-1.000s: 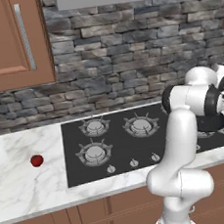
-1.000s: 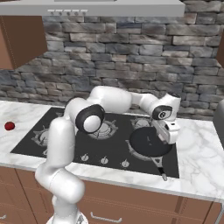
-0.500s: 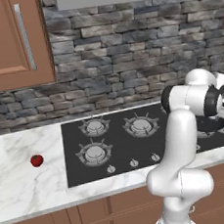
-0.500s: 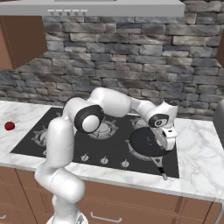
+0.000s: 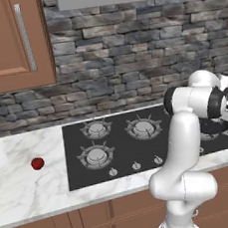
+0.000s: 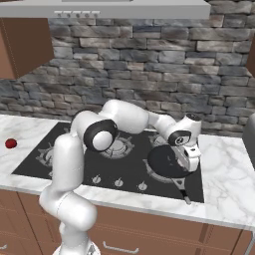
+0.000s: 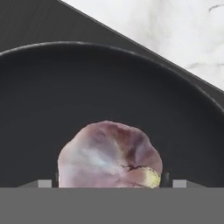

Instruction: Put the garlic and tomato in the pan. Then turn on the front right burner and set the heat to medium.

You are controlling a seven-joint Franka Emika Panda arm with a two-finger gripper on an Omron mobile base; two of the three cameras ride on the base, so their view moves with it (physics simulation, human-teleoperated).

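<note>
Change: the gripper (image 6: 190,158) now hangs lower over the pan than a second ago, and the jaws have widened; the tomato has not shifted.
Hob (image 5: 120,155): black, set in the marble counter (image 5: 24,191); five burners, knobs along the near edge.
Pan (image 6: 167,162): sits on the front right burner, handle pointing toward the near edge.
Arm: reaches across the hob to the right, hand pointing down into the pan.
Garlic (image 7: 109,157): in the pan, just under the hand, between the finger tips; seen from the hand camera it fills the low middle of the pan floor (image 7: 109,87).
Jaws: spread wider than the bulb, so I judge it let go and resting on the pan, though contact with the tips cannot be told.
Tomato (image 5: 37,163): on the counter, well left of the hob, far from the pan.
Step in hand: finish the release.
How to do it well: lift straight up with jaws wide so neither tip drags the bulb; clear the pan rim before swinging left; mind the handle.
Next need: a long reach left, perhaps a base move, for the tomato.
Risk: the round bulb may roll if nudged.
</note>
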